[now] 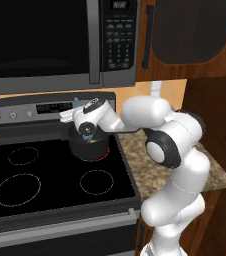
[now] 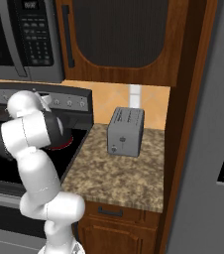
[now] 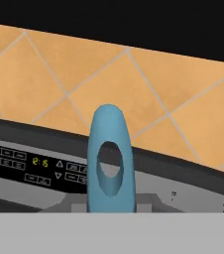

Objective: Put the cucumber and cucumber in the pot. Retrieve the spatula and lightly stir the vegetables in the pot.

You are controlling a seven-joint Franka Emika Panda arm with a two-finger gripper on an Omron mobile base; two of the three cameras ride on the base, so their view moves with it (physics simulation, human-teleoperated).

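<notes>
My gripper [image 1: 75,114] hovers just above the pot [image 1: 89,148], a short dark round pot on the stove's back right burner. It is shut on the spatula [image 3: 109,149]. The spatula's light blue handle, with an oval hole in it, rises between the fingertips in the hand view, in front of the stove's control panel. A small blue end of the spatula [image 1: 76,102] pokes up above the hand in the left base view. My hand and wrist cover the pot's opening, so the cucumbers are hidden.
Under the pot the burner glows red [image 2: 64,144]. The black cooktop [image 1: 45,175] has three other rings in front and to the left. A microwave [image 1: 60,40] hangs above. A grey toaster [image 2: 126,130] stands on the granite counter [image 2: 119,173] to the right.
</notes>
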